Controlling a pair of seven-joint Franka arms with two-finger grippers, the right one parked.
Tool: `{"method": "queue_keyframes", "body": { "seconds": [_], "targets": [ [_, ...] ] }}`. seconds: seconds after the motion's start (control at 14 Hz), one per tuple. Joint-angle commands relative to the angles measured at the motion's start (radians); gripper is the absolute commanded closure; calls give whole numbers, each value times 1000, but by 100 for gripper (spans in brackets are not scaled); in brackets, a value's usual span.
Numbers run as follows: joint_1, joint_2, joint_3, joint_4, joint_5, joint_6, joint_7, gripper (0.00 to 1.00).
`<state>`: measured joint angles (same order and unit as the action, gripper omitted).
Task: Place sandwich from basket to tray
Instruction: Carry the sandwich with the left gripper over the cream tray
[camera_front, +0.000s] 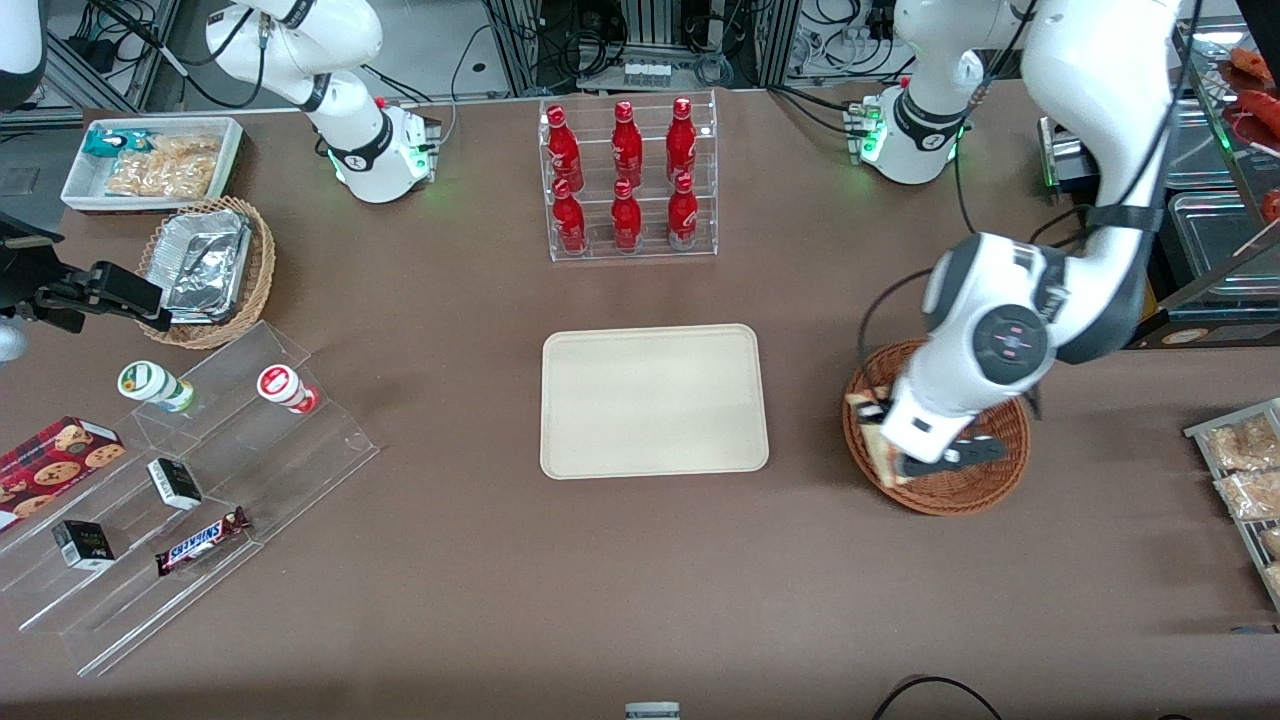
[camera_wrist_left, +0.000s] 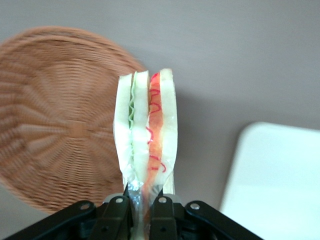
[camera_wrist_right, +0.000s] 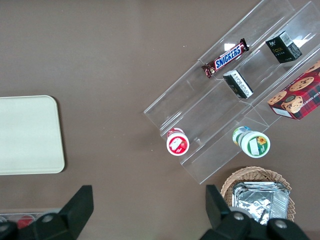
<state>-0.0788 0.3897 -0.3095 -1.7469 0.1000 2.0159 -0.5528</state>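
The working arm's gripper (camera_wrist_left: 142, 212) holds the sandwich (camera_wrist_left: 146, 135) pinched by its narrow end, fingers (camera_wrist_left: 116, 215) closed on the clear wrapping so that the cut edge, with its green layer and its pink-red layer, faces the wrist camera. The wedge hangs above the tabletop (camera_front: 640, 580), raised clear of the round reddish-brown basket (camera_wrist_left: 60, 125), whose woven floor shows bare in the wrist view; gripping the thin end appears chosen to leave the broad body free to be set down flat. In the front view the gripper (camera_front: 885, 440) sits over the basket's (camera_front: 960, 490) rim on the side toward the tray (camera_front: 655, 400), with the sandwich (camera_front: 878, 430) showing just at that edge, partly hidden by the arm. The cream tray lies flat and unoccupied in the middle of the tabletop, a short stretch of brown surface apart from the basket, which makes it an open landing spot. By this judgement the pick-up is done and the carry across is in hand; the set-down has not yet come. The soft bread looks easily squashed, so a firm but light hold seems wise. A rack of red bottles (camera_front: 627, 175) stands farther from the front camera than the tray, well out of the likely path.
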Motion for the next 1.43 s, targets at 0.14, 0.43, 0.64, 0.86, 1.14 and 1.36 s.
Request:
{"method": "queue_keyframes", "body": {
  "seconds": [0.14, 0.43, 0.64, 0.86, 1.14, 1.36],
  "targets": [
    [-97, 73, -42, 101, 9, -11, 5, 92],
    [-246, 198, -43, 220, 4, 21, -59, 91],
    [-317, 293, -42, 309, 12, 72, -136, 91],
    [-373, 369, -40, 386, 17, 72, -148, 91],
    [-424, 428, -33, 428, 21, 72, -179, 90],
    [-440, 448, -31, 429, 39, 73, -188, 88]
  ]
}}
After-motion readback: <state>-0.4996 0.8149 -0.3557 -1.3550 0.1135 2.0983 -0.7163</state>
